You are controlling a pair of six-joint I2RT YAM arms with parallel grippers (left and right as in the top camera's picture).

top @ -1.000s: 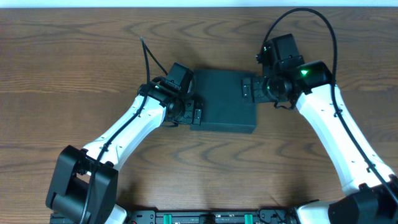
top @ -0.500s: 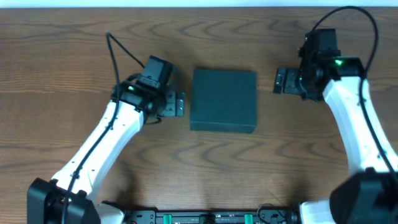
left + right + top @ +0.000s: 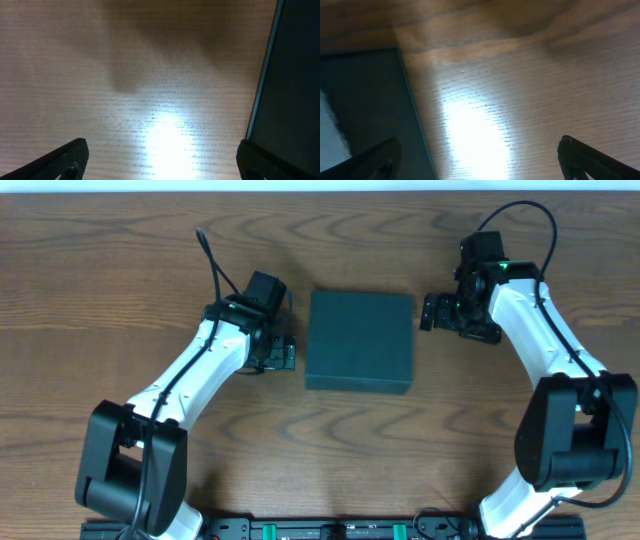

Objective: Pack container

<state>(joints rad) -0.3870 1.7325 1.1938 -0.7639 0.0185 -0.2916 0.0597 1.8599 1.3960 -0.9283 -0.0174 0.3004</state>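
Note:
The container (image 3: 360, 340) is a dark green-black square box lying shut in the middle of the table. Its edge shows at the right of the left wrist view (image 3: 295, 85) and at the left of the right wrist view (image 3: 365, 110). My left gripper (image 3: 287, 355) is open and empty, just left of the box's lower left side; in its own view (image 3: 160, 165) only bare wood lies between the fingers. My right gripper (image 3: 428, 313) is open and empty, just right of the box's upper right corner, over bare wood (image 3: 480, 160).
The wooden table (image 3: 120, 270) fills the view. A pale strip runs along its far edge (image 3: 320, 185). No snack packets or other loose objects show.
Both grippers drew off the box's sides and outward. They now sit beside the box, apart from it. The box has not moved.

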